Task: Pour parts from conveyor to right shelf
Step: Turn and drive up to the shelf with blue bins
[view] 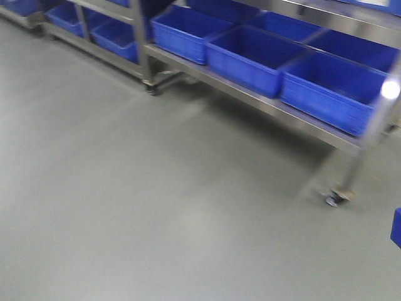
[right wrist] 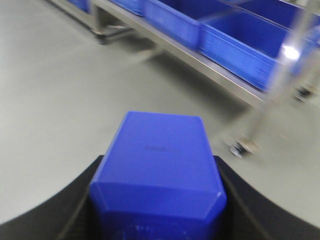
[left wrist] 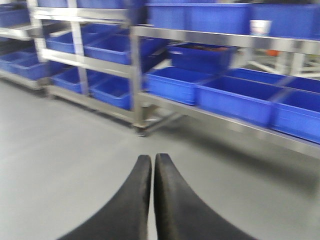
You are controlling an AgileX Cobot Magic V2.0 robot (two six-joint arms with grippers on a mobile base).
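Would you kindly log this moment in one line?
left gripper shut, empty | right gripper shut on blue block | right shelf with tubs ahead

The left gripper [left wrist: 152, 159] is framed at 6 o'clock in its wrist view. Its black fingers [left wrist: 132, 205] are pressed together with only a hairline gap, the tips are aimed toward 12 o'clock, and nothing is held. The right gripper [right wrist: 157, 165] is clamped on a blue block [right wrist: 160, 150], with its black fingers [right wrist: 70, 205] seated at the block's 9 and 3 o'clock sides.

Brushed steel shelf frame [view: 142, 44], smooth blue plastic tubs [view: 247, 56], smooth matt grey floor [view: 125, 188], smooth blue plastic block [right wrist: 157, 165], matt black fingers [left wrist: 172, 200] of the left gripper [left wrist: 152, 159]
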